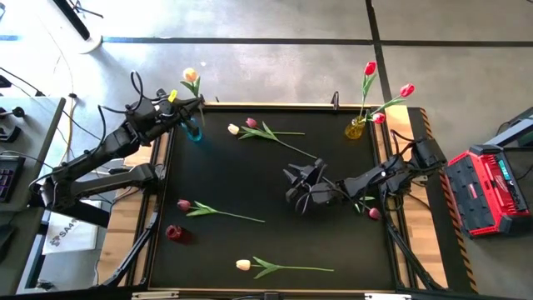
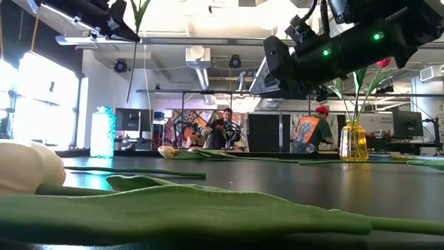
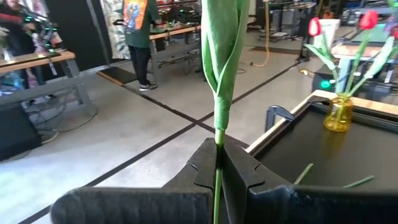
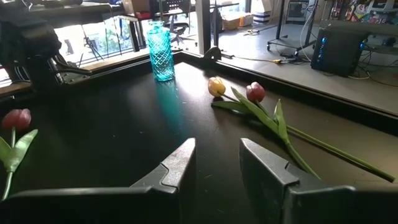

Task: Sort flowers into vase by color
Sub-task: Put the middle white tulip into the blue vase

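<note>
Up at the tabletop's far left corner, the left gripper [image 1: 196, 103] pinches a cream tulip [image 1: 191, 76] by its stem above the blue vase [image 1: 194, 131]. The right gripper [image 1: 293, 185] hovers mid-table, jaws parted and empty. Three red tulips [image 1: 370, 69] stand in the yellow vase [image 1: 356, 128] at the far right corner.

Black table [image 1: 266, 179], wood-edged. Far left, a turquoise diamond-textured vase [image 4: 161, 52]; far right, a yellow glass vase [image 1: 356, 128] with red tulips [image 1: 371, 69]. Cream and maroon tulip heads [image 1: 242, 127], green stems.
</note>
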You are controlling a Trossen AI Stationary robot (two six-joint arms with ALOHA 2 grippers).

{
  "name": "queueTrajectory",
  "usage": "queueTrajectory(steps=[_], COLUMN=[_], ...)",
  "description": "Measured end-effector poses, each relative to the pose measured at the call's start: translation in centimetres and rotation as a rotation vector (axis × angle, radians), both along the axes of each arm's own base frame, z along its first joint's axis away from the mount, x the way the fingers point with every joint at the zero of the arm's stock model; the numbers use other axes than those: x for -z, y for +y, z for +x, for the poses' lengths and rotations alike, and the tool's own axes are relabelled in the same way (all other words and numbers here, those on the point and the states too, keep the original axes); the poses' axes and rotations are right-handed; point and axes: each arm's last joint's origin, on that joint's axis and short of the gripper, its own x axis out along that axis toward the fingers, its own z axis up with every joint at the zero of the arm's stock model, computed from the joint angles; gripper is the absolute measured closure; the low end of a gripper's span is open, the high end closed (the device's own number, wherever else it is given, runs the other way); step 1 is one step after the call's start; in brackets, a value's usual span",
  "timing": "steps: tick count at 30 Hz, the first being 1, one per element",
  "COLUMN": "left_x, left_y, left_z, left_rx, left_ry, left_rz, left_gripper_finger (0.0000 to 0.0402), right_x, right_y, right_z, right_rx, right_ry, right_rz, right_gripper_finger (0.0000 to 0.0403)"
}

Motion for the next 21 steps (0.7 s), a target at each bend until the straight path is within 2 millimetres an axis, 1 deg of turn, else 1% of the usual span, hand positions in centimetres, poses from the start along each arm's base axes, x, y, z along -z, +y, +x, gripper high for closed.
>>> queueTrajectory(steps=[9, 11, 14, 16, 18, 21], left_x=[0.3, 0.2, -0.6, -0.8, -0.5, 0.4], left_y=[1.5, 1.7, 1.8, 1.7, 1.8, 2.1], left_z=[-0.3, -0.8, -2.2, -3.1, -3.6, -3.9], left_rx=[-0.07, -0.119, -0.232, -0.271, -0.279, -0.298], left_ry=[0.026, 0.02, -0.034, -0.059, -0.049, -0.003], left_rz=[-0.006, 0.001, 0.043, 0.041, 0.006, -0.071], left_gripper_finger=[0.0401, 0.0401, 0.0401, 0.0401, 0.0401, 0.0401], right_x=[0.1, 0.2, 0.2, 0.3, 0.3, 0.3], right_y=[0.0, 0.0, -0.1, -0.2, -0.2, -0.2], right_z=[0.0, -0.1, -0.1, -0.1, -0.1, -0.1], right_rx=[0.0, 0.001, 0.003, 0.007, 0.009, 0.011], right_ry=[0.008, 0.017, 0.02, 0.022, 0.022, 0.025], right_rz=[-0.002, -0.003, 0.001, 0.003, 0.006, 0.007], right_gripper_finger=[0.0293, 0.0293, 0.0293, 0.0293, 0.0293, 0.0293])
